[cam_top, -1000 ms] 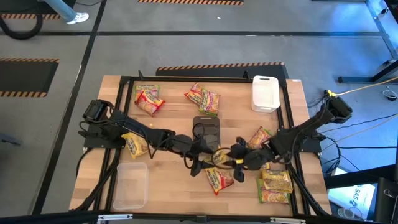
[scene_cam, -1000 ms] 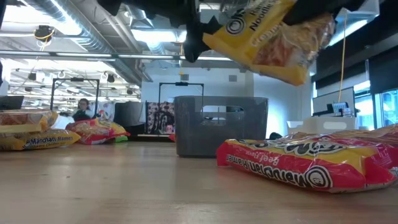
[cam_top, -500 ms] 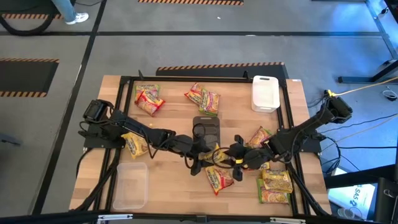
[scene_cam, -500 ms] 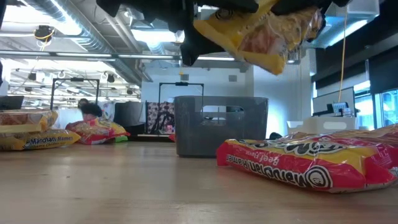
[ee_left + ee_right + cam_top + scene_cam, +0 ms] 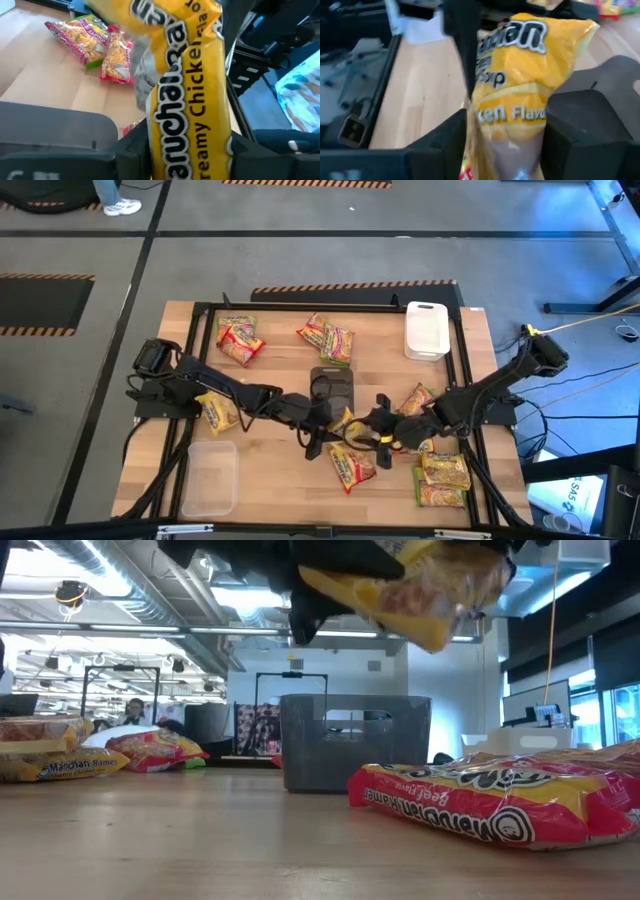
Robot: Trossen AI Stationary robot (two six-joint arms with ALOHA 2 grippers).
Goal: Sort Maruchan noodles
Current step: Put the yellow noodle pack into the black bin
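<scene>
A yellow Maruchan noodle packet (image 5: 345, 425) hangs in the air over the middle of the table, between my two grippers. My left gripper (image 5: 325, 430) comes from the table's left and is shut on one end of it (image 5: 185, 100). My right gripper (image 5: 372, 428) comes from the right, its fingers on either side of the other end (image 5: 520, 75). In the low view the packet (image 5: 400, 590) hangs well above the table. A red packet (image 5: 352, 468) lies flat on the table just nearer. My left gripper pinches the yellow packet across its width, one finger (image 5: 132, 150) on each long edge (image 5: 155, 140), near the packet's left end. The fingers come in level from the table's left and lie along the packet. The packet is lifted clear, roughly level. My right gripper's fingers (image 5: 445, 145) flank the packet's other end (image 5: 485, 125); whether they touch it, I cannot tell.
A dark tray (image 5: 332, 385) stands just beyond the grippers, a white tray (image 5: 426, 330) far right, a clear tray (image 5: 212, 478) near left. More packets lie far left (image 5: 238, 340), far middle (image 5: 326, 337), left (image 5: 218, 412) and near right (image 5: 440, 478).
My right gripper has held the yellow packet nearly in place, in between the left gripper's fingers. The packet, which hung slanting down, has risen a little and tipped closer to level.
</scene>
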